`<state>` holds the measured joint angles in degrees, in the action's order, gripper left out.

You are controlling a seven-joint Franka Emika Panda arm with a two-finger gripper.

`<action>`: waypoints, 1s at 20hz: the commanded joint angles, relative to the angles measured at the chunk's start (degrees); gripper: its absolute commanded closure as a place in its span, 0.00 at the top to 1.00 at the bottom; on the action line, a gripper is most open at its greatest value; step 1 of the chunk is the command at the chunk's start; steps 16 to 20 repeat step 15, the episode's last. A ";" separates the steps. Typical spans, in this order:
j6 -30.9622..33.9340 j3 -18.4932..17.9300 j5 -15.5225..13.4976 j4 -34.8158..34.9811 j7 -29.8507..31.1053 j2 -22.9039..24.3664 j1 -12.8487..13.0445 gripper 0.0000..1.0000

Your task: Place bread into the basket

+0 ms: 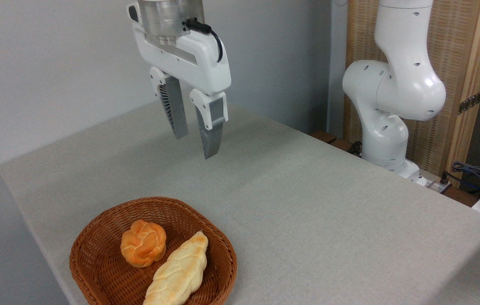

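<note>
The bread (178, 271) lies inside the basket (223, 250), slanted along its right side, just beside a round orange roll (143, 243). The basket sits at the worktop's (307, 203) near-left edge. High above, the gripper (193, 129) hangs with fingers (211, 131) apart, holding nothing.

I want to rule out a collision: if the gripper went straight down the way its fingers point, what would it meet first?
Probably only the bare table. The open, empty gripper hangs well behind the basket, which holds the bread and roll; depth is uncertain.
</note>
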<state>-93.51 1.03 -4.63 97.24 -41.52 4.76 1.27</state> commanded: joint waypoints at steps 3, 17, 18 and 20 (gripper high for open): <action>0.78 -0.33 0.58 -5.91 0.57 -3.08 -0.04 1.00; 1.49 0.46 0.41 -5.92 -0.22 -3.26 -2.06 1.00; 1.49 0.46 0.41 -5.92 -0.22 -3.26 -2.06 1.00; 1.49 0.46 0.41 -5.92 -0.22 -3.26 -2.06 1.00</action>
